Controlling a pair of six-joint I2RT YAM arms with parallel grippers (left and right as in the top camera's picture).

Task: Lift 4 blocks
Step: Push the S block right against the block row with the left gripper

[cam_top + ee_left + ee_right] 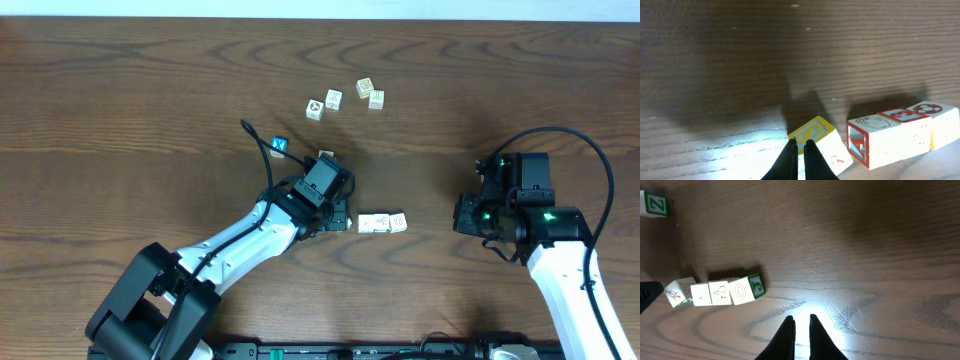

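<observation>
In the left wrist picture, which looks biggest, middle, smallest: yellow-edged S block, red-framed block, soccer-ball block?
1. Red-framed cream wooden block
2. yellow-edged S block, though tilted and partly hidden, so unsure
3. soccer-ball block, smallest, being farther away

Closed end effector (801,144) at a tilted yellow-framed block (824,139), row of three blocks (892,132) alongside.

Over on the left wrist view, the left tool (800,146) sits right in front of the yellow-framed block (817,134), masking its near corner. The bottom edge slices off the rest. The football block (940,122) runs into the right edge. From overhead, the four far blocks (334,98) have prints too small to read. One pale block (326,155) only peeks out from behind the arm. On the right wrist view, the green-lettered block (652,204) is clipped at the left edge.
</observation>
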